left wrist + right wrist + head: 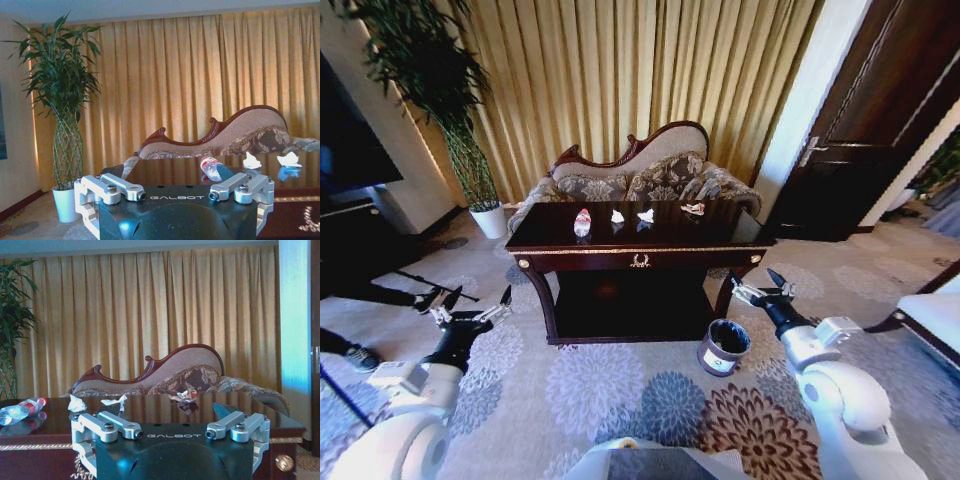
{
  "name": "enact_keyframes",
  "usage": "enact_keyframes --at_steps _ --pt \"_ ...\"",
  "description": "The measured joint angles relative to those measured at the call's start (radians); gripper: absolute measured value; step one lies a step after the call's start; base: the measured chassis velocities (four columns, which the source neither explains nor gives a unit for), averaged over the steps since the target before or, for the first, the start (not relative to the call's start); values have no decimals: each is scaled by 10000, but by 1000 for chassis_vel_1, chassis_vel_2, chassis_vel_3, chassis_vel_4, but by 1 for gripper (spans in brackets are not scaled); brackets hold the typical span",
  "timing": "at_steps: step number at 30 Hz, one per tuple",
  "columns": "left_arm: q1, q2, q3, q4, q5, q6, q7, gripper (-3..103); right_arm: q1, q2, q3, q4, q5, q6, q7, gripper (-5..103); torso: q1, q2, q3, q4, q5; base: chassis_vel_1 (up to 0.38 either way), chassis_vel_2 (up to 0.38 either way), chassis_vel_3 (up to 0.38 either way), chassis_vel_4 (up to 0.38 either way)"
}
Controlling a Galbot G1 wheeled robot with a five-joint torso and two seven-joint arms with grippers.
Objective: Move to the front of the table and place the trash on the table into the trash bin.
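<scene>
**Open carpet before the table, sofa close behind**

Bare carpet (610,390) lies between the robot and the table (640,258). The trash bin (723,347) stands by the table's front right leg. A sofa (650,175) backs the table; 1 potted plant (470,150) flanks its left.

warm backlight through the gold curtains (620,70), brightest at centre. glossy glare and mirrored reflections on the table (550,232) top. strong fisheye bending at head-view edges; door (880,110) frame bowed. dim left corner by the plant (60,80). cool bluish cast on wall strip (295,315). near gripper bodies slightly soft.
</scene>
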Motion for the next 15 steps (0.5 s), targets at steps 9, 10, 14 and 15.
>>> enact_keyframes --at_steps 9,10,14,15 --pt "34 -21 0 0 4 -5 65 100 60 -16 -66 -45 -2 0 -4 100 0 0 0 1 5 -178 194 183 -192" --pt "36 -29 4 0 4 -5 69 100 60 -15 -73 -47 -3 0 -3 100 0 0 0 0 4 -222 157 200 -182" --pt "48 -51 17 0 3 -5 72 100 42 -18 -67 -48 -5 0 -3 100 0 0 0 -1 1 -202 179 183 -199" --pt "48 -51 17 0 3 -5 72 100 42 -18 -67 -48 -5 0 -3 100 0 0 0 -1 1 -189 200 178 -216"
